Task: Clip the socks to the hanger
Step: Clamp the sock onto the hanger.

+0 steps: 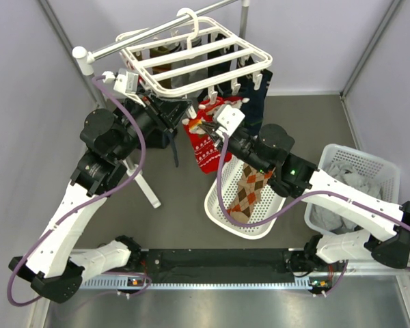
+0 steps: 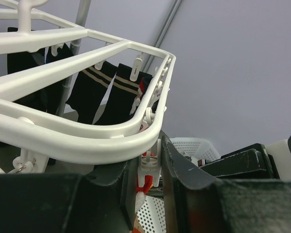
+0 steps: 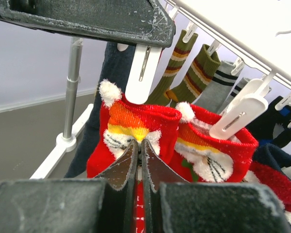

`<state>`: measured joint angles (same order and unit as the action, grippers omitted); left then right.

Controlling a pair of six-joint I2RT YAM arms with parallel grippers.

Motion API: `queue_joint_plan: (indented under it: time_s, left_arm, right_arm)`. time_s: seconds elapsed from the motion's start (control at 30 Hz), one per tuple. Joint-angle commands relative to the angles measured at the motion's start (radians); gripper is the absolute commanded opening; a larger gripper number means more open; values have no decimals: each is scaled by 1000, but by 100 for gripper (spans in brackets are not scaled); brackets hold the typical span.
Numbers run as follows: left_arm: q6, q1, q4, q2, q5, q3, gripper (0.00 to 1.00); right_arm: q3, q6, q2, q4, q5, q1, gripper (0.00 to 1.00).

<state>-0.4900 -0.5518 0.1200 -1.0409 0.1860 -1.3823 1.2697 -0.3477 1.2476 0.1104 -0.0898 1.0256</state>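
The white hanger (image 1: pixel 191 61) hangs from a grey rail, its rim (image 2: pixel 87 136) just above my left gripper (image 2: pixel 150 162). That gripper is shut on a small white clip (image 2: pixel 153 167) dangling from the rim; a bit of red and white sock shows below the clip. My right gripper (image 3: pixel 140 144) is shut on the cuff of a red sock (image 3: pixel 140 116), held up right under the clip in my left gripper. A second red sock (image 3: pixel 218 145) hangs beside it in a clip (image 3: pixel 237 116). From above, both grippers (image 1: pixel 180 113) (image 1: pixel 206 128) meet under the hanger's front edge, by the red sock (image 1: pixel 205 150).
Dark, olive and grey striped socks (image 3: pixel 194 77) hang from other clips. A round white basket (image 1: pixel 219 208) holding an argyle sock (image 1: pixel 249 191) sits under the right arm. A square white basket (image 1: pixel 369 164) with grey laundry stands at the right. The rail's stand (image 1: pixel 147 188) is behind the left arm.
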Motion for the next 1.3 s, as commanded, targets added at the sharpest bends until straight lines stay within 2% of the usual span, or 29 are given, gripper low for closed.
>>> queue_joint_plan:
  time_s: [0.0, 1.17, 1.27]
  left_arm:
    - [30, -3, -43, 9, 33, -3, 0]
    - [34, -5, -60, -7, 72, 22, 0]
    - [28, -5, -65, -4, 70, 20, 3]
  right_arm:
    - [31, 6, -17, 54, 10, 10, 0]
    - [99, 9, 9, 75, 33, 10, 0]
    - [109, 10, 15, 75, 36, 10, 0]
